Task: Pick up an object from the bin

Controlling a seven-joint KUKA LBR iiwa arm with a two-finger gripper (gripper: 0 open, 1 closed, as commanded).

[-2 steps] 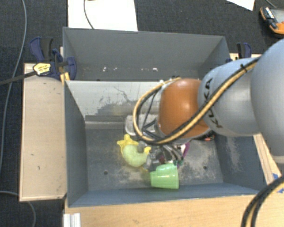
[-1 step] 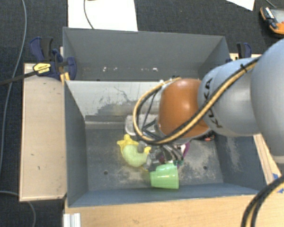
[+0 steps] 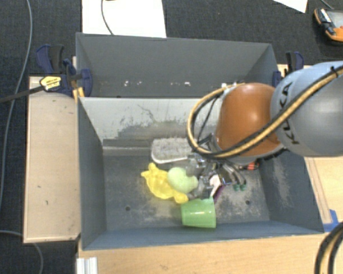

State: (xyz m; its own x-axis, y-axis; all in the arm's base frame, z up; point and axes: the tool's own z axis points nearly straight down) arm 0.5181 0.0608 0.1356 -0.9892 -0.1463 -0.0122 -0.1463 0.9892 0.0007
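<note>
Reaching in from right, arm [image 3: 314, 113] has jaws low at heap in middle of bin [image 3: 126, 210], just right of pale ball [image 3: 182, 180]. Jaws wide or narrow: cannot tell. Yellow toy [image 3: 157, 182] left of ball; green cup [image 3: 198, 214] near side, tipped; grey brush [image 3: 168, 149] far side.

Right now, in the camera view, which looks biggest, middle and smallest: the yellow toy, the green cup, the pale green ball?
1. Yellow toy, partly hidden.
2. Green cup, nearly alike, so unsure.
3. Pale green ball, smallest.
</note>
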